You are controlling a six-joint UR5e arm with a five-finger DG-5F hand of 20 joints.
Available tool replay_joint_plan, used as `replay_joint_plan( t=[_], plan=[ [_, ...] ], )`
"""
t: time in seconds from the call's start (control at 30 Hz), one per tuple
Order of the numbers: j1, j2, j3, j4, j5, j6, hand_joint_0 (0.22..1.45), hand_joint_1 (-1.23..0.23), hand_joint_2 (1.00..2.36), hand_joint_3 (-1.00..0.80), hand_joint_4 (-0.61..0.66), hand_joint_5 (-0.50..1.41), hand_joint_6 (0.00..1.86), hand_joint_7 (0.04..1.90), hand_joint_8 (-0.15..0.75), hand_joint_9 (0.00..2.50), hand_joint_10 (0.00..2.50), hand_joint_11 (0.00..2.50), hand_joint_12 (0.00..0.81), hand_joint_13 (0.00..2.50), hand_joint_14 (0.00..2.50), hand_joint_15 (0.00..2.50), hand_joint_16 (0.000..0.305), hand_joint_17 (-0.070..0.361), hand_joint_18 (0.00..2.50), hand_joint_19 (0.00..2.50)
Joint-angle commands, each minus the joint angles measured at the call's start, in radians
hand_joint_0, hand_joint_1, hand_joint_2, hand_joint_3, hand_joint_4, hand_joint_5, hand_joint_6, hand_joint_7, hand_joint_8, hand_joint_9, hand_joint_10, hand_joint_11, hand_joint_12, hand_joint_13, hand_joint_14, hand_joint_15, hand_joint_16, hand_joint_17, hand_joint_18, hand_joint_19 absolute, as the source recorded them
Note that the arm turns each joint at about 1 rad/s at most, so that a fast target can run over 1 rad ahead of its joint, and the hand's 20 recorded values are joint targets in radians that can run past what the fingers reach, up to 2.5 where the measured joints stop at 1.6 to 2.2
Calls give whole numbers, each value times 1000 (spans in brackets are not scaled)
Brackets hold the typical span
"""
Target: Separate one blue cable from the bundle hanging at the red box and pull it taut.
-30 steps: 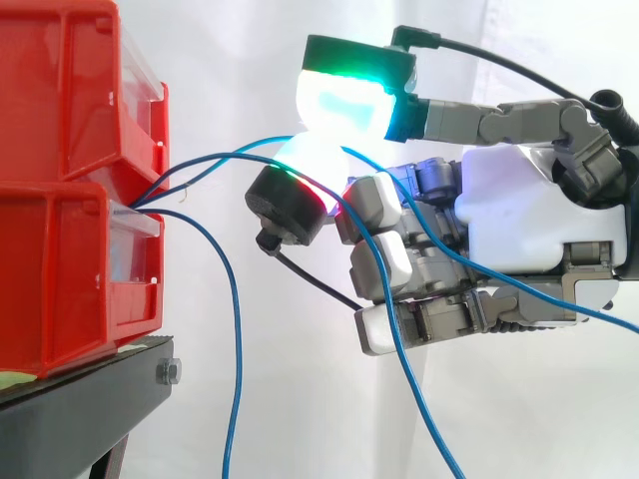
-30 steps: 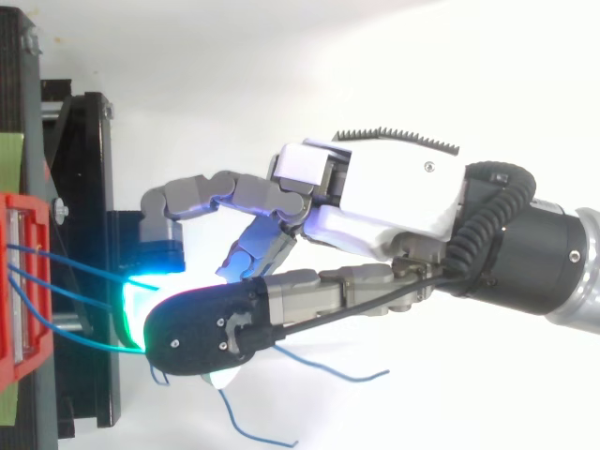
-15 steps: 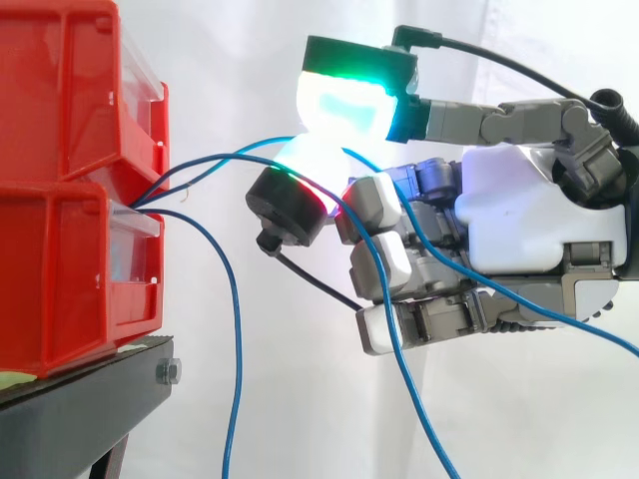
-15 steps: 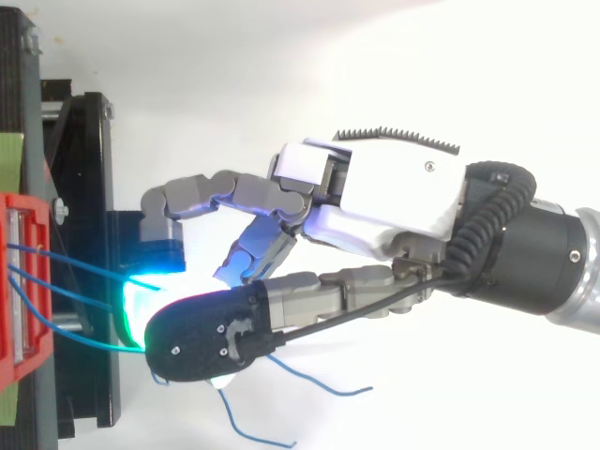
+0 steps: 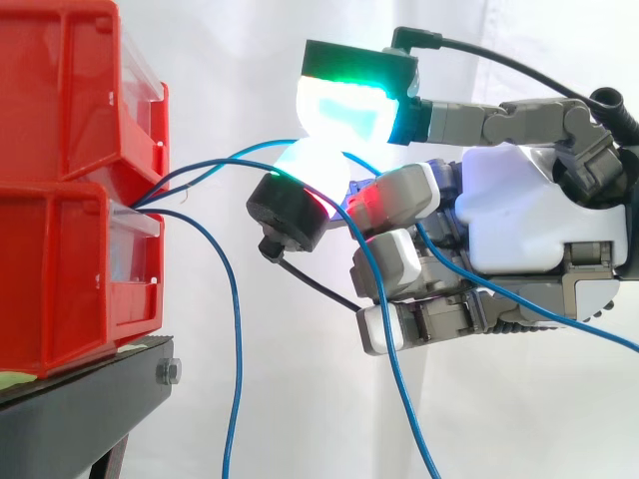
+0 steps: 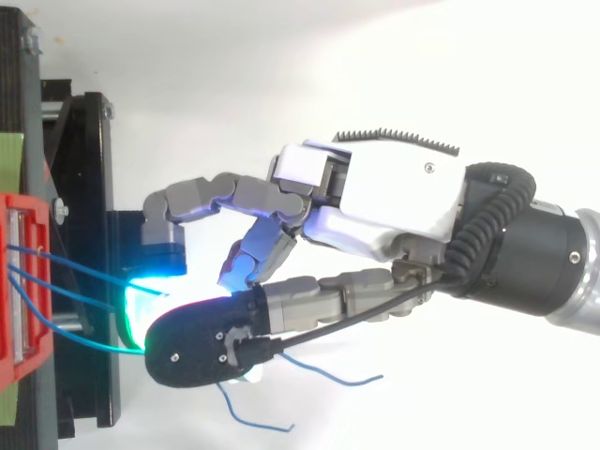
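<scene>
Backdrop: white curtain (image 5: 240, 60) behind everything, so the thin strands read clearly against it.
Red bins (image 5: 60, 200): two stacked at the left edge, open fronts towards the arm. The cables come out of the gap where the upper bin sits on the lower one.
Black stand (image 5: 80, 409): carries the bins and keeps the cable exit high enough for the strands to hang free.
Robot hand (image 5: 529, 210): reaches in level from the right, palm side-on. In the top view it (image 6: 394, 197) stops short of the bins, which leaves room to draw back.
Grip: thumb (image 5: 290, 210) and one glowing fingertip (image 5: 349, 105) are pressed together in a narrow pinch on a single strand. The other fingers are curled back under the palm, probably to stay off the rest.
Bundle (image 5: 150, 200): fans out from the bin gap, just beside the lower bin's front lip.
Blue cable (image 5: 232, 156): the paler, uppermost strand, rising from the gap straight into the pinch. It bows slightly, so I judge it not yet taut.
Loose strands: one (image 5: 236, 329) hangs straight down near the bins. Another (image 5: 399, 389) drapes across the curled fingers and could drag along on a pull.
</scene>
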Motion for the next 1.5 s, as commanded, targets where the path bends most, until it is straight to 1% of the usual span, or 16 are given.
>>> replay_joint_plan(
  t=[0.0, 0.13, 0.3, 0.33, 0.37, 0.4, 0.47, 0.53, 0.57, 0.67, 0.87, 1.0, 1.07, 1.13, 1.23, 1.47],
  plan=[
    [0, -1, 0, 0, 0, 0, 684, -718, 1020, -132, 142, -123, 593, 1353, 282, 1261, 30, 1319, 356, 1194, 28, 991, 44, 99, 795, 673],
    [0, -1, -2, 0, 0, 0, 685, -717, 1021, -133, 144, -124, 592, 1347, 274, 1276, 26, 1477, 334, 1269, 28, 1305, 41, 93, 852, 759],
    [0, -1, 0, 0, 0, 0, 693, -722, 1021, -136, 156, -124, 595, 1335, 259, 1329, 2, 2076, 323, 1384, 1, 1916, 40, 91, 1005, 1041],
    [0, 0, -2, 0, 0, 0, 693, -723, 1022, -133, 160, -124, 596, 1331, 255, 1310, 68, 2162, 321, 1318, 294, 1923, 39, 88, 1066, 1183],
    [0, 0, -2, 0, 0, 0, 697, -725, 1022, -135, 161, -124, 597, 1328, 261, 1251, 305, 2136, 326, 1199, 906, 1801, 37, 84, 1140, 1331],
    [0, -1, -2, 0, 0, 0, 698, -725, 1022, -135, 160, -124, 597, 1326, 266, 1226, 400, 2116, 320, 1187, 954, 1807, 37, 83, 1165, 1377],
    [0, 0, -2, 0, 0, 0, 701, -727, 1021, -136, 170, -124, 601, 1317, 275, 1151, 748, 1983, 331, 1097, 1411, 1788, 34, 77, 1254, 1567],
    [0, -1, -3, 0, 0, 0, 704, -727, 1022, -136, 170, -124, 602, 1307, 274, 1118, 877, 1910, 336, 1028, 1776, 1762, 33, 75, 1315, 1706],
    [0, -1, -5, 0, 0, 0, 706, -727, 1022, -138, 169, -124, 603, 1306, 278, 1096, 951, 1901, 345, 968, 2057, 1732, 33, 74, 1365, 1807],
    [-1, 0, -20, 3, -3, 0, 710, -726, 1022, -137, 174, -125, 605, 1295, 283, 1042, 1144, 1852, 354, 864, 2492, 1720, 33, 75, 1425, 1985],
    [-13, -1, -23, 0, -12, 0, 717, -723, 1021, -154, 181, -129, 613, 1277, 287, 949, 1420, 1759, 358, 801, 2500, 1821, 34, 76, 1446, 2068],
    [-24, 0, -23, -75, -28, -21, 706, -729, 1018, -223, 186, -138, 621, 1264, 284, 924, 1460, 1723, 353, 763, 2500, 1784, 33, 74, 1423, 2017],
    [-27, 0, -23, -101, -26, -37, 626, -698, 1005, -430, 178, -142, 619, 1260, 286, 923, 1376, 1717, 352, 763, 2500, 1751, 34, 77, 1390, 1981],
    [-32, 0, -23, -133, -26, -60, 589, -669, 1000, -500, 179, -144, 615, 1268, 295, 927, 1300, 1738, 355, 765, 2500, 1714, 35, 79, 1381, 1955],
    [-41, 0, -23, -153, -22, -92, 541, -604, 1000, -500, 182, -148, 605, 1270, 300, 934, 1247, 1733, 360, 803, 2500, 1679, 39, 87, 1365, 1897],
    [-58, 0, -23, -184, -20, -103, 483, -504, 1000, -500, 203, -150, 583, 1270, 335, 941, 1178, 1702, 380, 857, 2383, 1601, 46, 105, 1356, 1781]
  ],
)
